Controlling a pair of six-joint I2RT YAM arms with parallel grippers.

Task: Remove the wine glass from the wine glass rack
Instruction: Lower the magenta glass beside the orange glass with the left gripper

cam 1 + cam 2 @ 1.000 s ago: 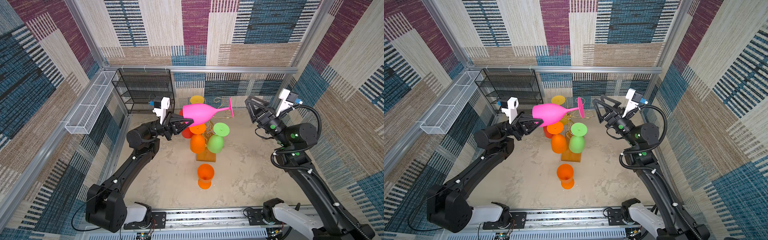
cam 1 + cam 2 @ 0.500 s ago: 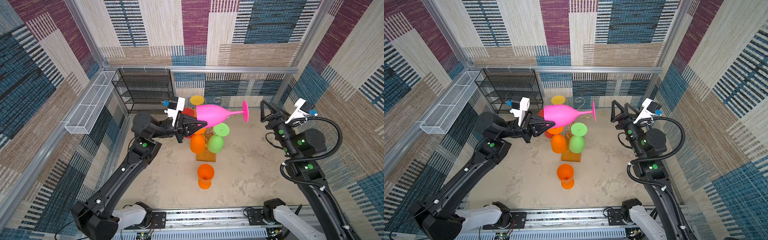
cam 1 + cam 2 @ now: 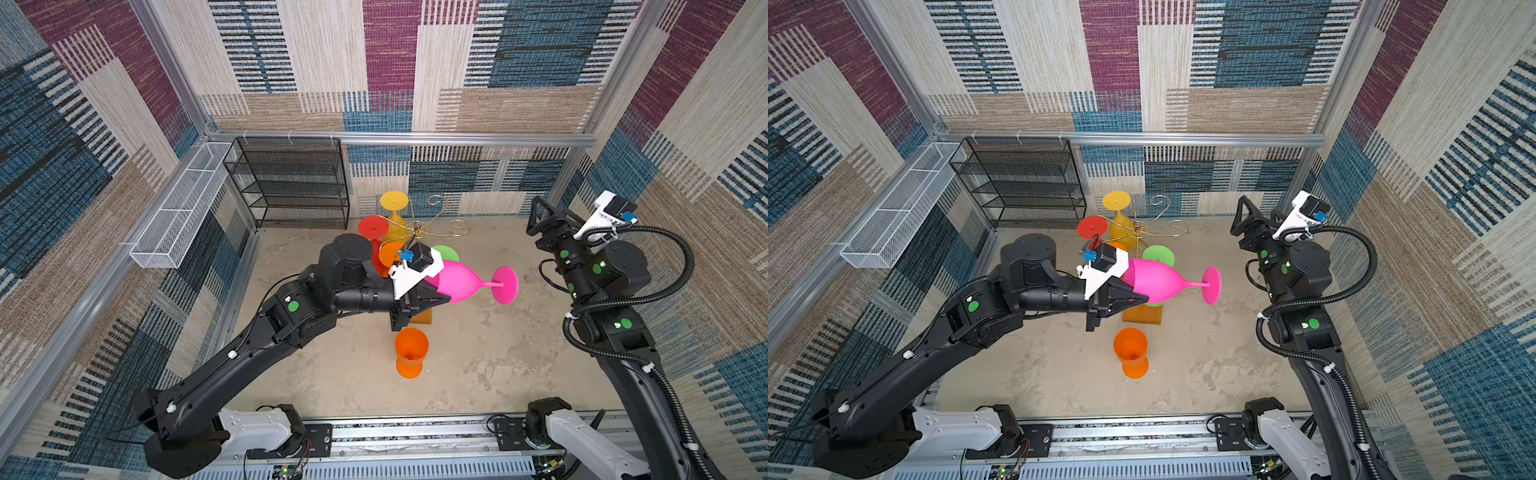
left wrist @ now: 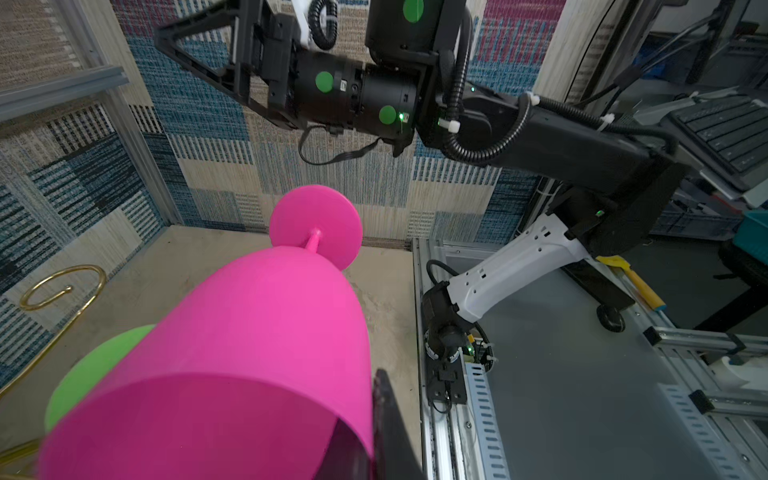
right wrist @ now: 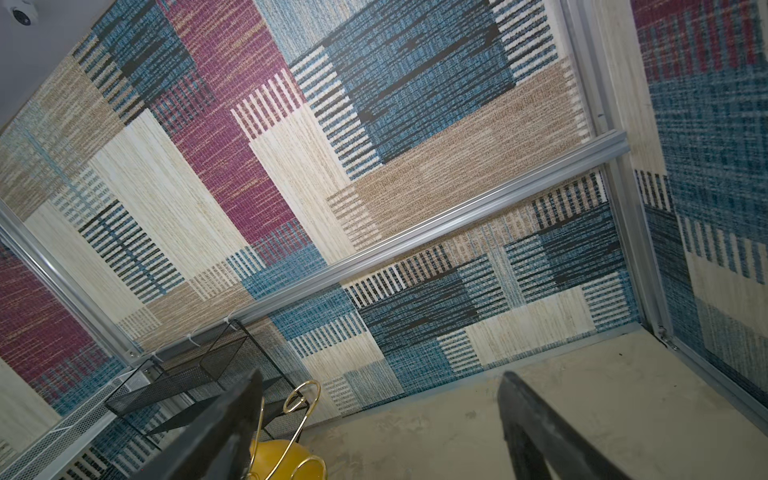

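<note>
A pink wine glass (image 3: pixel 461 282) (image 3: pixel 1158 282) lies level in the air, foot pointing right, in front of the wine glass rack (image 3: pixel 417 228) (image 3: pixel 1140 228) and apart from its gold arms. My left gripper (image 3: pixel 434 297) (image 3: pixel 1131 299) is shut on the rim of the glass's bowl. In the left wrist view one finger (image 4: pixel 390 415) presses the outside of the pink bowl (image 4: pixel 257 332) and the other shows darkly through its wall. My right gripper (image 3: pixel 540 216) (image 3: pixel 1246 216) (image 5: pixel 380 376) hangs open and empty at the back right, apart from the rack.
Yellow (image 3: pixel 394 203), red (image 3: pixel 373 227), orange (image 3: pixel 390 253) and green (image 3: pixel 446 252) glasses hang on the rack, above its brown base (image 3: pixel 1142 316). An orange glass (image 3: pixel 410 351) stands upright in front. A black mesh shelf (image 3: pixel 291 183) and a white mesh basket (image 3: pixel 178 208) sit back left.
My left arm has carried the pink glass to the right and toward the front, lower, off the rack's arms. My right arm has drawn back to the right, its jaws a little wider.
</note>
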